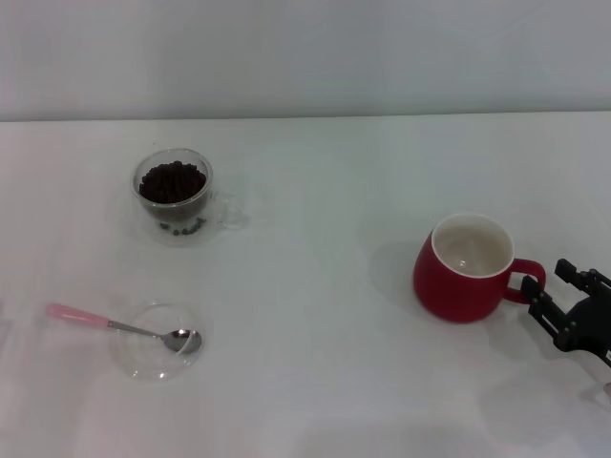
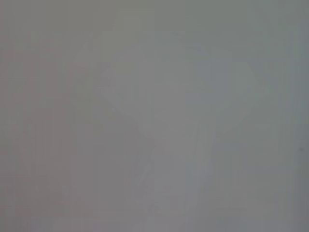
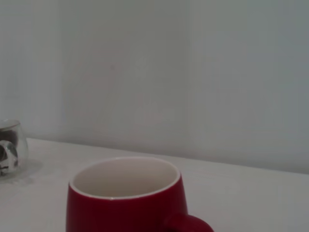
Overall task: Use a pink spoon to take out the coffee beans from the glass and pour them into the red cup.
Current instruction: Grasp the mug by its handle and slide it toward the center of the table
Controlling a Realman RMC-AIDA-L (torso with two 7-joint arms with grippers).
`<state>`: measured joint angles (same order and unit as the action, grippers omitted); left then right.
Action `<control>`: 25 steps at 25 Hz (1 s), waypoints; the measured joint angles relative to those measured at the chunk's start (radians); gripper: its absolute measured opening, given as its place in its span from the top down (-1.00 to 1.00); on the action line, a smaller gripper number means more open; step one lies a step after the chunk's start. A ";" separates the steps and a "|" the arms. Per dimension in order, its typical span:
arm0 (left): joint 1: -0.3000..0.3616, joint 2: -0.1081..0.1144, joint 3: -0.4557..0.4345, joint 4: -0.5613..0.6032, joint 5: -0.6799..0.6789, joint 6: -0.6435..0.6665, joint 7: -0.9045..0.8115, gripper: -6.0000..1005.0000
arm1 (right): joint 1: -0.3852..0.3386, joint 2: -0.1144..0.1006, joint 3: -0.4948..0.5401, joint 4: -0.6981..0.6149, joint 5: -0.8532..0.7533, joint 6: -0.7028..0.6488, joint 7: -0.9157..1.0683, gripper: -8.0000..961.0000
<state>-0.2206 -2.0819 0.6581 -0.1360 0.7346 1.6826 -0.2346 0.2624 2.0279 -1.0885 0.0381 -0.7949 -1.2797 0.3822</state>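
The glass (image 1: 173,194) stands at the back left, filled with dark coffee beans (image 1: 173,181); a few beans lie at its base. Nearer on the left, the pink spoon (image 1: 115,325) lies with its metal bowl resting in a flat clear dish (image 1: 143,363) and its pink handle pointing left. On the right stands the red cup (image 1: 466,272), cream-white inside, with its handle (image 1: 528,280) pointing right. My right gripper (image 1: 556,288) is open just right of that handle, low over the table. The right wrist view shows the red cup (image 3: 126,203) close up and the glass (image 3: 8,147) farther off. My left gripper is out of view.
A white table (image 1: 315,363) carries everything, and a pale wall (image 1: 305,48) rises behind its far edge. The left wrist view holds only a blank grey surface.
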 joint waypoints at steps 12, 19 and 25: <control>0.004 0.002 -0.005 0.013 -0.003 -0.005 0.000 -0.74 | 0.020 0.000 -0.012 0.000 -0.009 0.004 0.015 -0.01; 0.003 0.002 -0.007 0.013 -0.005 -0.005 0.000 -0.74 | 0.024 0.000 -0.014 0.000 -0.043 -0.003 0.017 0.40; 0.006 0.002 -0.008 0.014 -0.008 -0.006 0.000 -0.74 | 0.034 0.000 -0.018 0.000 -0.078 -0.013 0.026 0.58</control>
<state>-0.2146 -2.0800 0.6503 -0.1218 0.7269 1.6766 -0.2346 0.2960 2.0278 -1.1070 0.0384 -0.8728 -1.2929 0.4086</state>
